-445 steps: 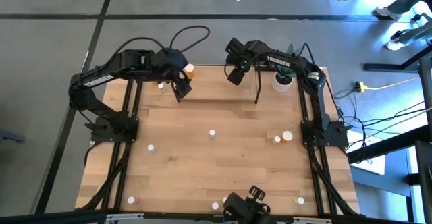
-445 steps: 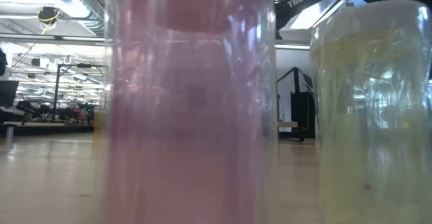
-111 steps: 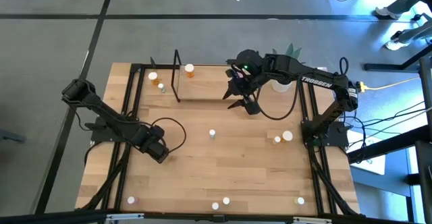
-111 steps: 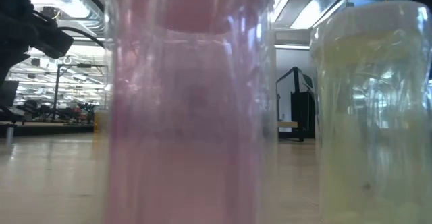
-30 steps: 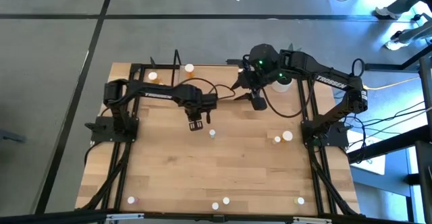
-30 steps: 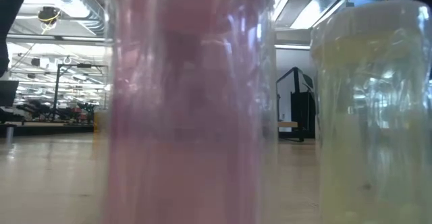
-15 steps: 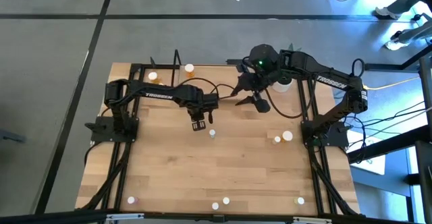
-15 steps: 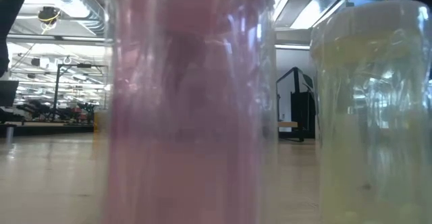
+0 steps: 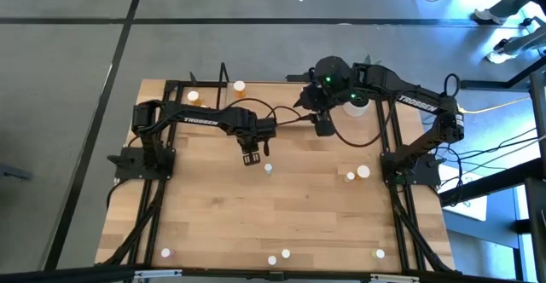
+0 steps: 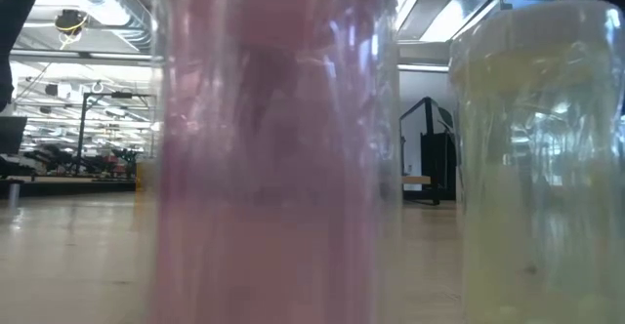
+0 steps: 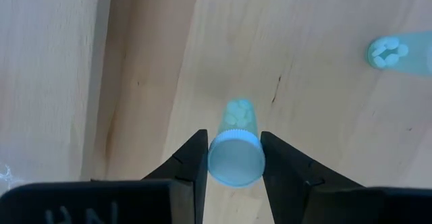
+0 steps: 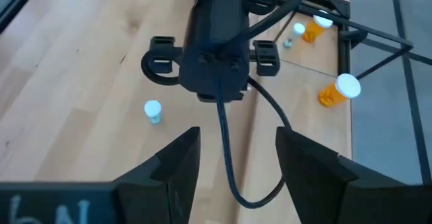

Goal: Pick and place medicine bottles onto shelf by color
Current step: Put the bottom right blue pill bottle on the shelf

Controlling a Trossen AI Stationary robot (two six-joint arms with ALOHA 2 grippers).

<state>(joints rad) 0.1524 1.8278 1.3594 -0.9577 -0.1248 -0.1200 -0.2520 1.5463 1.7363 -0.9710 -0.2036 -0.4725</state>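
Note:
My left gripper (image 9: pixel 250 157) hangs over the middle of the table, pointing down, shut on a pale medicine bottle (image 11: pixel 236 133) with a white cap. Close by, another pale bottle (image 9: pixel 268 169) stands on the table. The shelf (image 9: pixel 273 100) runs along the far side. An orange bottle (image 9: pixel 239 87) and a white-capped one (image 9: pixel 193 97) stand at its left end. My right gripper (image 9: pixel 323 129) hovers open above the shelf's right part with nothing between its fingers (image 12: pixel 177 158). It looks toward my left gripper's back (image 12: pixel 212 55). My left gripper pinches the bottle's white cap (image 11: pixel 235 160) between its two fingers, one on each side. The fingers come from above, pointing down. The bottle stays upright, and its body (image 11: pixel 238 116) reaches below the fingertips. Whether its bottom touches the table does not show.
More bottles stand scattered: two at the right (image 9: pixel 363 172), several along the near edge (image 9: pixel 166 252). A pink bottle (image 10: pixel 273 148) and a whitish one (image 10: pixel 537 168) fill the low view. A white plant pot (image 9: pixel 357 104) stands far right. Black frame rails (image 9: pixel 162 147) run along both sides.
My right gripper has risen, moved sideways, turned and opened wider. My left gripper has come down and closed on the bottle.

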